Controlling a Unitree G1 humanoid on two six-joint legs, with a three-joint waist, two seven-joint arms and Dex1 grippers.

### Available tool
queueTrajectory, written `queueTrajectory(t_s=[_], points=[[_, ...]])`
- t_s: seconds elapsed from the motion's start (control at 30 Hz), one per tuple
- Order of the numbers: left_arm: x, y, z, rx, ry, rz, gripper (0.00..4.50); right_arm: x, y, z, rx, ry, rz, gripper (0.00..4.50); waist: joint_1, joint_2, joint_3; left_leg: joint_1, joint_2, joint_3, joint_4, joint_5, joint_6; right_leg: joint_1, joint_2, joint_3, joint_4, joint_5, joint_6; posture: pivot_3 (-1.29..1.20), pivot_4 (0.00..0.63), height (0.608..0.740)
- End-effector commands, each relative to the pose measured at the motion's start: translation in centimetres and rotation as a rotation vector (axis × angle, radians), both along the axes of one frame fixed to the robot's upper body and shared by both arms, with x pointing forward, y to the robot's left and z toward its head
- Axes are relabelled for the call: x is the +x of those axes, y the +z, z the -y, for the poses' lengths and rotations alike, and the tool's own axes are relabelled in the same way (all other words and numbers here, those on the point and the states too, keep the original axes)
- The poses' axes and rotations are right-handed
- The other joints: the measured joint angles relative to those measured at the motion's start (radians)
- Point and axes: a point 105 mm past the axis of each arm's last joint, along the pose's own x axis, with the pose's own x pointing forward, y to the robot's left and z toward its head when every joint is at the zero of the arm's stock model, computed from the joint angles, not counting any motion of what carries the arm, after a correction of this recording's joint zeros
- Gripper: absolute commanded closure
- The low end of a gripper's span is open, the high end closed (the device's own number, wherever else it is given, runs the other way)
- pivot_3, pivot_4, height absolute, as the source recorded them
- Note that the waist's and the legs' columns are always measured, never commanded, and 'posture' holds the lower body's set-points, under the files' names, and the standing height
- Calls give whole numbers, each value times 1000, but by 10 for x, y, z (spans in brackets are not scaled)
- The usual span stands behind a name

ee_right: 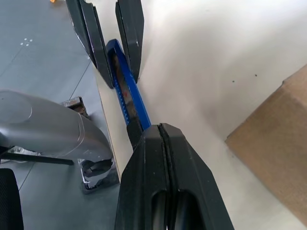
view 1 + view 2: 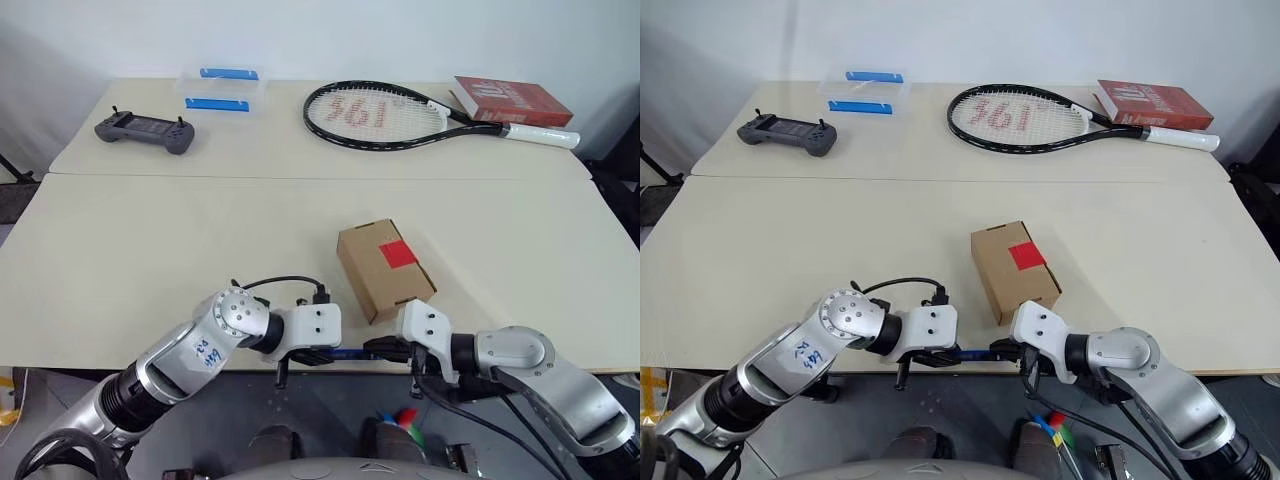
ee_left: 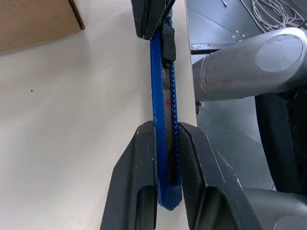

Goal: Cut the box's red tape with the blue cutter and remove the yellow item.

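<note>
Left eye view: small brown cardboard box (image 2: pixel 385 268) sits on the beige table (image 2: pixel 150 250), near its front edge, flaps down. A bright red square of tape (image 2: pixel 397 253) lies across the top seam, uncut. The yellow item is not visible.

Slim blue pen-shaped cutter (image 2: pixel 345 353) is held level above the table's front edge, just in front of the box and apart from it, spanning the gap between the two grippers. Left gripper (image 2: pixel 305 356) has its two black fingers clamped on one end of the cutter; in the left wrist view the blue body (image 3: pixel 163 143) sits squeezed between those fingers (image 3: pixel 136 187), black slider toward the far end. Right gripper (image 2: pixel 385 348) is closed beside the opposite end, not gripping it; in the right wrist view its fingers (image 1: pixel 165 182) are pressed together with the cutter's black slider beside their tips.

Far side of table: grey handheld controller (image 2: pixel 145 130), clear plastic container with blue clips (image 2: pixel 222 88), black tennis racket (image 2: pixel 400 115), red hardcover book (image 2: pixel 512 100).
</note>
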Motion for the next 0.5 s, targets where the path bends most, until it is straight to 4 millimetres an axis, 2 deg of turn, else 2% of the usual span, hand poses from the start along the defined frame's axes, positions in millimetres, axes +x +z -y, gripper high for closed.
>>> queueTrajectory(t_s=[0.03, 0.17, 0.23, 0.43, 0.5], points=[[1, -16, -6, 57, 39, -45, 4115, 1, 11, 2, 28, 27, 59, 4481, 0, 0, 0, 0, 0, 0, 0, 0, 0, 0, 0, 0, 0, 0, 0, 0, 150, 740], [2, -15, -2, 43, 38, -47, 4115, 2, 22, 0, 85, 46, 103, 4481, 1, 0, 0, -1, 0, 0, 2, 0, 0, 0, 0, 0, 0, 0, 0, 0, 150, 740], [2, -14, -2, 39, 41, -54, 3441, 1, 24, 2, 98, 45, 101, 4500, 2, 0, 0, -1, 0, -1, 4, 0, 0, 0, 0, 0, 1, 0, 0, 0, 150, 740], [11, -6, 6, -26, 28, 26, 1833, -3, 31, 15, 134, 16, 125, 4500, 2, 0, 0, -2, 0, -2, 7, -1, 2, 2, 0, 2, 0, 0, 0, 0, 150, 740], [13, -4, 5, -38, 25, 46, 1833, -5, 33, 17, 141, 15, 129, 4500, -1, 0, 0, -2, 0, -2, 7, -1, 2, 2, 0, 2, 0, 0, 0, 0, 150, 740]])
